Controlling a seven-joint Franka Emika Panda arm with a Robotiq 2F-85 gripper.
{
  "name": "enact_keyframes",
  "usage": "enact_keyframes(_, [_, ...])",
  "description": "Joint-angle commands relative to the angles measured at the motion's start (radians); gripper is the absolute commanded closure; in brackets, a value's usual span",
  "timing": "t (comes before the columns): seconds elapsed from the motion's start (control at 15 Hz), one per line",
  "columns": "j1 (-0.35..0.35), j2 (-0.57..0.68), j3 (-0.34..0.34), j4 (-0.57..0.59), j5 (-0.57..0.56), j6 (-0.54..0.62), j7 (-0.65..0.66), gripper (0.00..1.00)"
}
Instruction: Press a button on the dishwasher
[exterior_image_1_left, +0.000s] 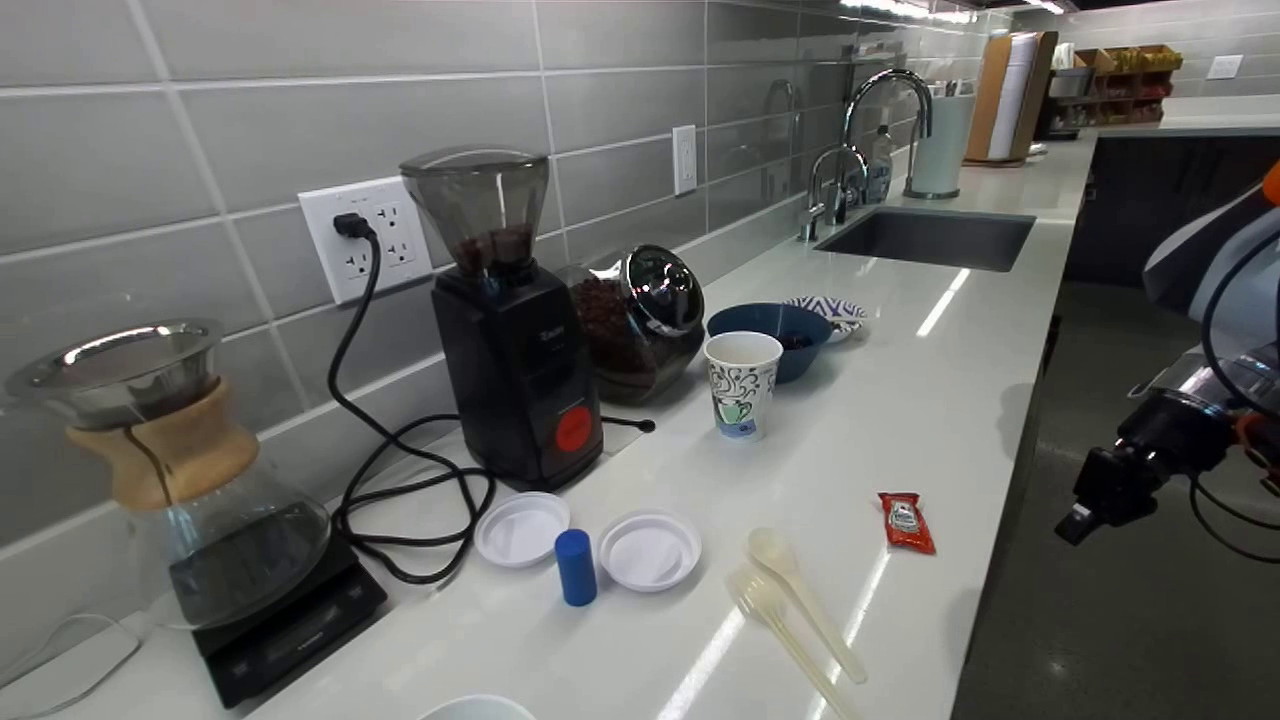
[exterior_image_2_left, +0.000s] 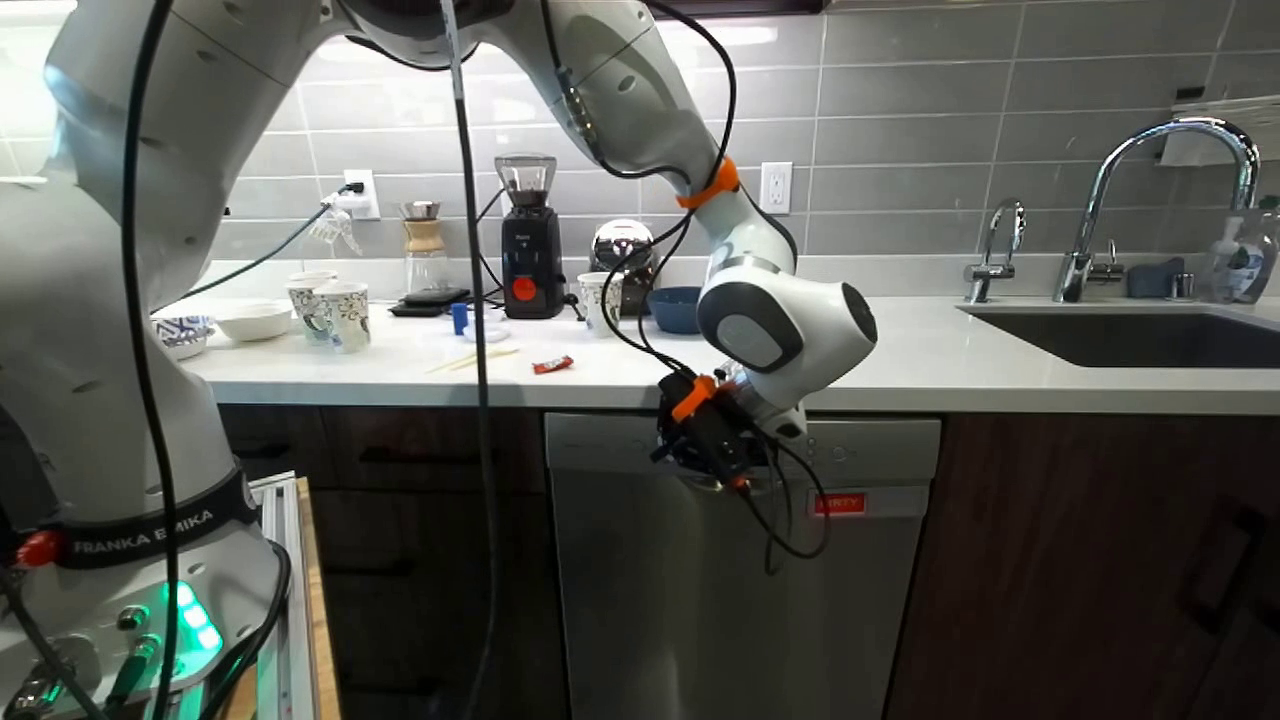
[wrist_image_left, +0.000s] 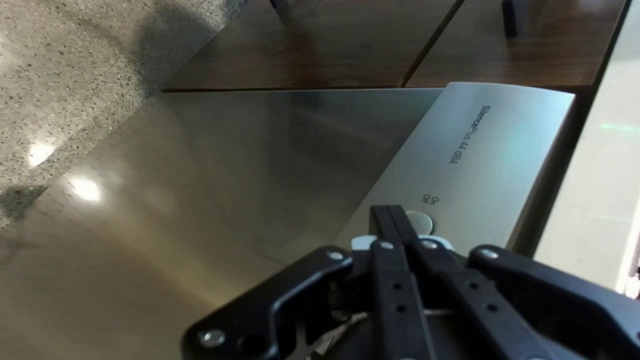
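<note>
Dishwasher (exterior_image_2_left: 640, 610) sits built in below the front edge of the bench (exterior_image_2_left: 920, 370), steel-fronted and shut; round button (wrist_image_left: 421, 222) on its top strip (wrist_image_left: 515, 165), beside the On/Off lettering (wrist_image_left: 430, 199). Jaws pressed together, nothing between them; in the wrist view their tips overlap the strip, the button just beside them. Contact cannot be told from that angle, but in an exterior view floor (exterior_image_1_left: 1090, 640) shows between jaws and front edge, so probably apart. Progress, my reading: approach mostly done, press not yet made; left are a small lining-up, the push, then backing off. Whether the machine is on, cannot tell. Containers, all on the bench: along the back edge, a glass carafe (exterior_image_1_left: 225, 515) topped by a metal filter (exterior_image_1_left: 160, 380) (dark patch through the glass, liquid or the scale (exterior_image_1_left: 295, 640) below, unclear); grinder (exterior_image_1_left: 520, 370) with beans (exterior_image_1_left: 497, 246) low in its hopper (exterior_image_1_left: 475, 195); slanting glass jar (exterior_image_1_left: 640, 355) well filled with similar dark beans. Nearer the front edge, a printed paper cup (exterior_image_1_left: 740, 390), contents below the rim hidden; blue bowl (exterior_image_1_left: 805, 357) just behind it, holding something dark; patterned bowl (exterior_image_1_left: 845, 308) just beyond that, contents unclear. Two more paper cups (exterior_image_2_left: 345, 318), in an exterior view, near a white bowl (exterior_image_2_left: 255, 322); insides of all three out of sight.
</note>
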Motion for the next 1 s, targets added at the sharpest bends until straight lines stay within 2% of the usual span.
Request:
enact_keyframes(0.0, [-0.002,0.033,0.019,0.028,0.040,0.031,0.029,1.00])
enact_keyframes(0.93, [0.003,0.064,0.045,0.057,0.068,0.063,0.077,1.00])
